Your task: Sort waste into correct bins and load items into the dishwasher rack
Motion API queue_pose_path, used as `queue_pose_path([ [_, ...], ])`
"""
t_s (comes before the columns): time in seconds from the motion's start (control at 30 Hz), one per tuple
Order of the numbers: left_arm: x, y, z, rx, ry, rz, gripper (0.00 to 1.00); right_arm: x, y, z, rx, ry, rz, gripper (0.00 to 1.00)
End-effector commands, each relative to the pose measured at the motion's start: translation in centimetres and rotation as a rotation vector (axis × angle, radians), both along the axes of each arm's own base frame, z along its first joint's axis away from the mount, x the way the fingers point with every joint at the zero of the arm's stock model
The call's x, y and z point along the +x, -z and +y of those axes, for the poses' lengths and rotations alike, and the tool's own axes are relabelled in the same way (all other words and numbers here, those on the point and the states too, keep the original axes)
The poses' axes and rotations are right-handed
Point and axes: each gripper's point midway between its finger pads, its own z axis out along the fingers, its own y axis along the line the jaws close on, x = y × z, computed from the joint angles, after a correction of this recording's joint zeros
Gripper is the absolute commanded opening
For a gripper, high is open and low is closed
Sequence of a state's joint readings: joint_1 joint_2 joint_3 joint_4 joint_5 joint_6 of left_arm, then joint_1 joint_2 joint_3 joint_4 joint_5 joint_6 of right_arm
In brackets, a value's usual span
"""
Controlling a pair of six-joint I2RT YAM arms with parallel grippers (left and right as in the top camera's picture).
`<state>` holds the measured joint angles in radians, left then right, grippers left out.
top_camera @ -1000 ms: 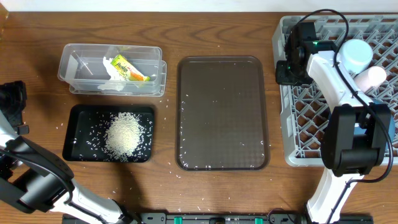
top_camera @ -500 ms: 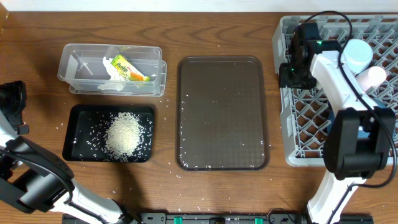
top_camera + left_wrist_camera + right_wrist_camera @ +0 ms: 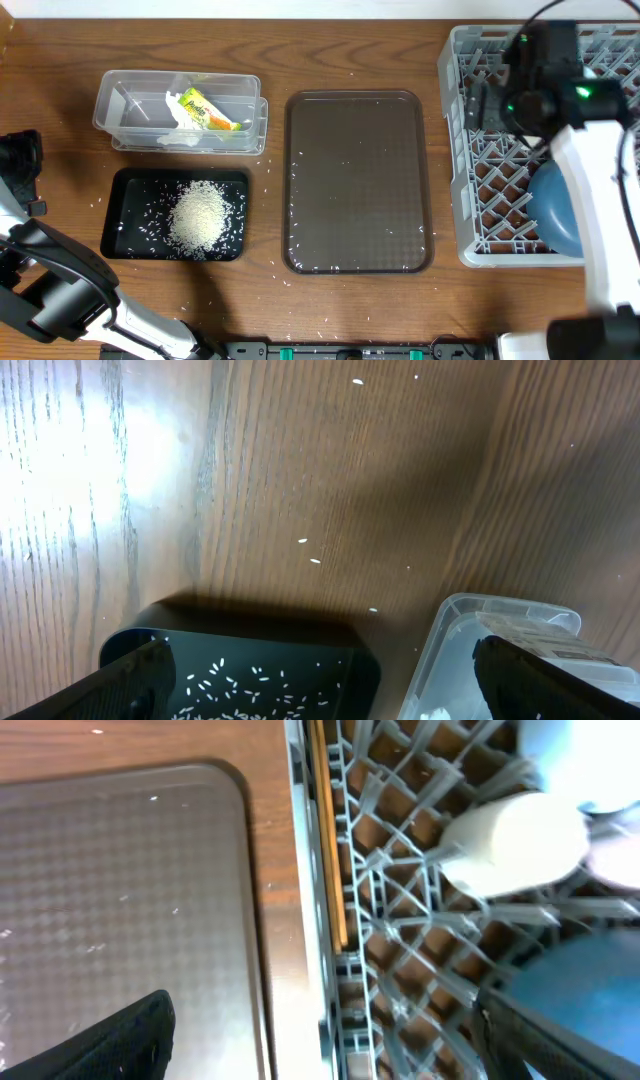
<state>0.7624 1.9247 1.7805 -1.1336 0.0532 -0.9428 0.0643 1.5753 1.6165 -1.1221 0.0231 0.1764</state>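
Observation:
The grey dishwasher rack (image 3: pixel 470 150) stands at the right, and the dark-blue dish (image 3: pixel 556 212) rests in its near part. My right arm (image 3: pixel 548 72) hangs high over it. In the right wrist view my right gripper (image 3: pixel 330 1050) is open over the rack's left wall (image 3: pixel 335 870) with nothing between its fingers. The cream-white cup (image 3: pixel 515 842), part of the pink cup (image 3: pixel 620 865) and the dark-blue dish (image 3: pixel 585 985) lie in the rack. Rice (image 3: pixel 203 218) is heaped in the black tray (image 3: pixel 125 215). The wrapper (image 3: pixel 205 110) lies in the clear tub (image 3: pixel 120 100). My left gripper (image 3: pixel 320 695) is open.
The brown serving tray (image 3: pixel 357 180) lies between the bins and the rack, dotted with stray grains. Loose rice is scattered on the wooden table around the black tray. My left arm (image 3: pixel 22 160) stays at the table's left edge, by the black tray (image 3: pixel 250 660) and clear tub (image 3: pixel 470 630).
My right gripper has opened and its arm has risen over the rack, uncovering the dark-blue dish and hiding the cups in the overhead view. The left arm has not moved.

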Motion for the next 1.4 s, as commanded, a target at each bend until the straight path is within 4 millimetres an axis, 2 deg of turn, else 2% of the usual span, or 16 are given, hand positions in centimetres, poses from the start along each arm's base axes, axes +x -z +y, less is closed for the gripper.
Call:
queue_pose_path([
  [0.0, -0.2, 0.1, 0.1, -0.001, -0.006, 0.008, 0.98, -2.3, -2.3, -0.7, -0.001, 0.029, -0.024, 0.93],
  [0.1, -0.2, 0.1, 0.1, -0.001, -0.006, 0.008, 0.98, -4.9, -3.4, -0.8, 0.006, 0.040, -0.010, 0.93],
  [0.2, -0.2, 0.1, 0.1, -0.001, -0.006, 0.008, 0.98, -7.4, -3.3, -0.4, 0.006, 0.027, 0.019, 0.91],
  [0.4, -0.2, 0.1, 0.1, -0.001, -0.006, 0.008, 0.98, -12.2, -0.8, 1.4, 0.036, 0.008, 0.027, 0.90],
  [0.43, -0.2, 0.1, 0.1, -0.001, -0.006, 0.008, 0.98, -12.7, -0.4, 1.5, 0.042, 0.008, 0.018, 0.99],
  [0.67, -0.2, 0.1, 0.1, -0.001, -0.006, 0.008, 0.98, -15.0, 2.4, 1.4, 0.086, 0.086, 0.029, 0.99],
  [0.87, -0.2, 0.1, 0.1, -0.001, -0.006, 0.008, 0.98, -16.0, 3.7, 1.7, 0.096, 0.077, 0.099, 0.99],
  [0.97, -0.2, 0.1, 0.1, -0.001, -0.006, 0.008, 0.98, -15.9, 3.7, 1.6, 0.090, 0.075, 0.095, 0.99],
  [1.17, -0.2, 0.1, 0.1, -0.001, -0.006, 0.008, 0.98, -13.1, 3.4, 2.4, 0.086, -0.025, -0.019, 0.99],
  [1.37, -0.2, 0.1, 0.1, -0.001, -0.006, 0.008, 0.98, -11.5, 5.1, 3.6, 0.106, -0.098, -0.123, 0.99],
])
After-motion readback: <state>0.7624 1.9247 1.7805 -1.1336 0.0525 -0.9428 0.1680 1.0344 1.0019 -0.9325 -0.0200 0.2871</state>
